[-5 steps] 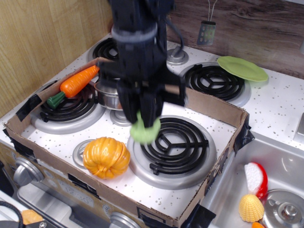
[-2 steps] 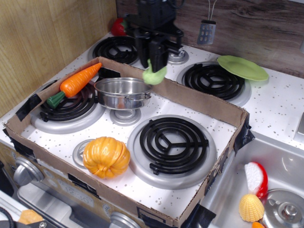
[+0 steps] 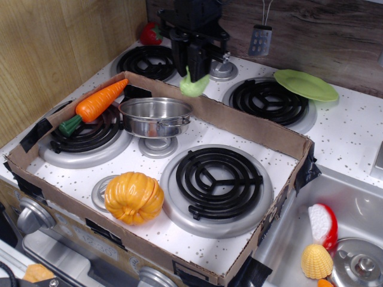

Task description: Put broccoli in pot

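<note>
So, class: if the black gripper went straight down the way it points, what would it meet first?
Probably the brown cardboard wall just behind the shiny steel pot; the gripper holds the pale green broccoli, and depth is unclear.

Single view, fixed camera. Position: raised, at the near side of the toy stove, looking down and away at a slant toward the far wood-panelled back wall [image 3: 323, 30]. Range: medium; the whole cardboard tray [image 3: 257, 128] fits the frame, its near-right corner close to the lens. Frame limits: wooden side wall [image 3: 54, 54] at left, sink [image 3: 353, 203] cut off at the near right, stove knobs [image 3: 27, 218] clipped at the near edge. Only the lower part of the arm [image 3: 194, 30] is in view at far centre. No second view; no shared area to record.
</note>
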`<state>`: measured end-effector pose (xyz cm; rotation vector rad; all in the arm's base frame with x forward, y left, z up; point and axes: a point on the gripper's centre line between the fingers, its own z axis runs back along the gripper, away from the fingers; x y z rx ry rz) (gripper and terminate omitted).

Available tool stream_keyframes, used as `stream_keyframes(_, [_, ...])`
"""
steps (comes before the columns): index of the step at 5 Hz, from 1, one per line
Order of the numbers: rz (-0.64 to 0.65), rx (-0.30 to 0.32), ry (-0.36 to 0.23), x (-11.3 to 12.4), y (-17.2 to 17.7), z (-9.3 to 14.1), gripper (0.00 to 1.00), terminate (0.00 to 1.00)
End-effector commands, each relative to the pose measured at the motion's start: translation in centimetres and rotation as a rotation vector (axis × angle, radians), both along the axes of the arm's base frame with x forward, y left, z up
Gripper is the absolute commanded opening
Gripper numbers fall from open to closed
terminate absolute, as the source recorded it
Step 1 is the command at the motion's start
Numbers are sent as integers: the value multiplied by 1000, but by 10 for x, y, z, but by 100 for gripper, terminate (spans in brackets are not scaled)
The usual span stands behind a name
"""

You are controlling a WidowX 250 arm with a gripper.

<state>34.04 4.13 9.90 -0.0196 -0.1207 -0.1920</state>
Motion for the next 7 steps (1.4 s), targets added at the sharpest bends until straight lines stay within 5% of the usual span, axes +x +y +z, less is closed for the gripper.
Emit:
stream_keyframes(1, [-16, -29, -23, 4, 18, 15, 0, 0])
stream_keyframes(2, [-19, -48, 17, -2, 31, 11, 0, 0])
stream_keyframes(3, [-14, -52, 13, -9, 31, 9, 100, 0])
stream_keyframes(6, [8, -40, 11, -16, 23, 9, 100, 0])
stream_keyframes(7, [8, -40, 11, -16, 23, 9, 100, 100])
